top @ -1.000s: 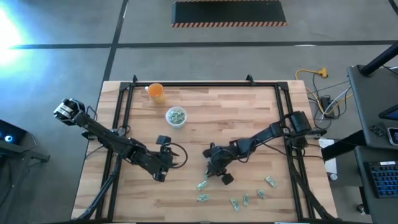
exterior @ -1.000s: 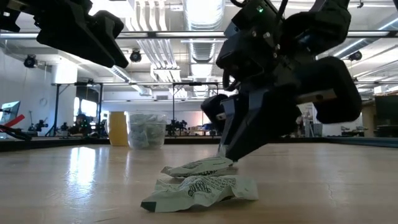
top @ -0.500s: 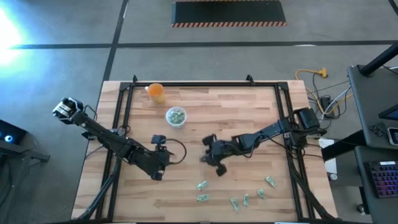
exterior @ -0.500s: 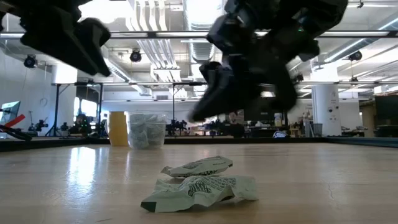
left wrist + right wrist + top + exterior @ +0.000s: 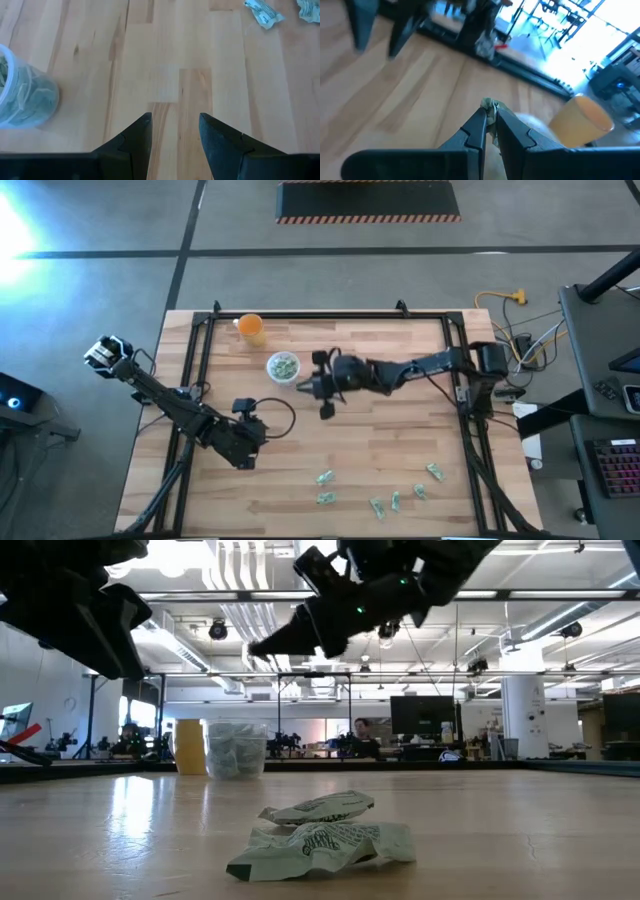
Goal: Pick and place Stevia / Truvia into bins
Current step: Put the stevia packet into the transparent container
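right gripper (image 5: 312,385): your fingers are pinched nearly closed on one stevia sachet (image 5: 490,107), which pokes out crumpled at the tips in the right wrist view.
right gripper position: raised off the table, just beside the clear cup (image 5: 283,367), on its right in the high view.
right arm pose: stretched far across the table from its base at the right edge, running nearly level toward the cups.
left gripper (image 5: 174,131): your fingers stand apart with a moderate gap and hold nothing; bare wood shows between them.
left arm pose: folded low over the table's left front area, apart from the cup.
clear cup: round, translucent plastic, upright, already holding a heap of sachets.
orange cup (image 5: 251,328): round, opaque, standing behind the clear cup near the far edge.
loose sachets (image 5: 325,477): pale green-and-white paper, wrinkled, scattered flat along the front right of the butcher-block table (image 5: 400,350); two (image 5: 325,838) overlap in the low view.
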`<state>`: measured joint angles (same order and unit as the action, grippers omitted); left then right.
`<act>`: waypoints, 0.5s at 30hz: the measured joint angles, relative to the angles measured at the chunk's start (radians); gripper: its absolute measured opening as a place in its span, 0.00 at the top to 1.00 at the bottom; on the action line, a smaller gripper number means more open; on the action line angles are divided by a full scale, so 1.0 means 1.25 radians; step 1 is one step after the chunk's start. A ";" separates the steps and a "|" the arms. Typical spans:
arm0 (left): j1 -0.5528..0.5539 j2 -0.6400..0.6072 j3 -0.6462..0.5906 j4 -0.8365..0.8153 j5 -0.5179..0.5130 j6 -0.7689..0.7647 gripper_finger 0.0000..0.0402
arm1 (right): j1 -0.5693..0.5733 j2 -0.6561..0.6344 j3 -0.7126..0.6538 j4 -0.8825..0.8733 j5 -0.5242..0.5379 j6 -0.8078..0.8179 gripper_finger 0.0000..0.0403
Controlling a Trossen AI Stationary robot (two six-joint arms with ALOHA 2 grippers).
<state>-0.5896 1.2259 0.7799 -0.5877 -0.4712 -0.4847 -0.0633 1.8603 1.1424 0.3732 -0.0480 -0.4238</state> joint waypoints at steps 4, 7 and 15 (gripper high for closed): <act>-0.001 0.000 0.000 -0.002 0.000 0.000 0.64 | -0.048 0.004 0.038 0.000 -0.053 0.034 0.92; -0.001 0.000 -0.001 -0.004 0.000 0.001 0.64 | -0.074 0.004 0.052 0.005 -0.071 0.052 0.92; -0.001 0.000 -0.001 -0.005 0.000 0.001 0.64 | -0.110 0.049 0.049 0.045 -0.074 0.099 0.92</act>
<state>-0.5907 1.2259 0.7792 -0.5937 -0.4713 -0.4835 -0.2004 1.9211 1.2041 0.4296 -0.1402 -0.3001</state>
